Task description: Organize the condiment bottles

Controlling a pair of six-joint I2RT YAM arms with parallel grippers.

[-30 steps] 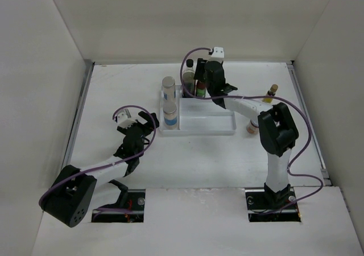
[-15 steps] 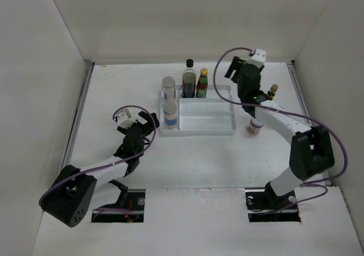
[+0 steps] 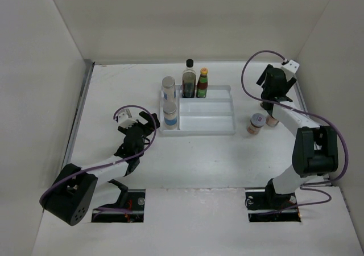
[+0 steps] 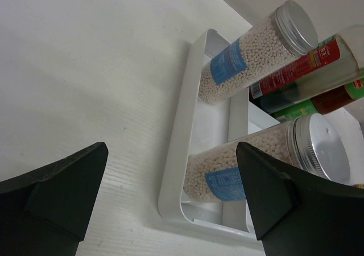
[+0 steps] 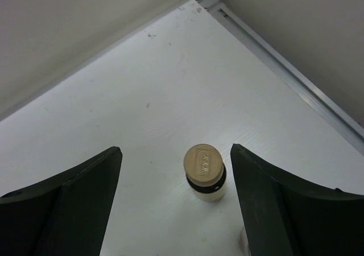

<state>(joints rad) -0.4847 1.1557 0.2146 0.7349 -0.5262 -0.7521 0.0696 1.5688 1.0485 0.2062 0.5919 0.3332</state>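
Right gripper (image 5: 176,149): fingers spread wide, nothing held. Small bottle (image 5: 203,172) stands upright on the worktop (image 5: 142,85) just ahead, between the fingers and touching neither. Pink jar (image 3: 256,123) is behind that gripper, toward the arm's base.

Left gripper (image 4: 172,152): fully open, empty. Two grey-lidded jars (image 4: 250,54) are ahead of it in the tray's (image 4: 185,114) end compartment. Dark bottle (image 3: 189,79) and yellow-capped bottle (image 3: 202,84) are farther beyond.

On the white table (image 3: 193,159): a divided tray (image 3: 199,132) toward the far edge. Just right of it, a pinkish spice jar (image 3: 256,123). Near the far right corner, a tan-capped bottle (image 5: 203,173).
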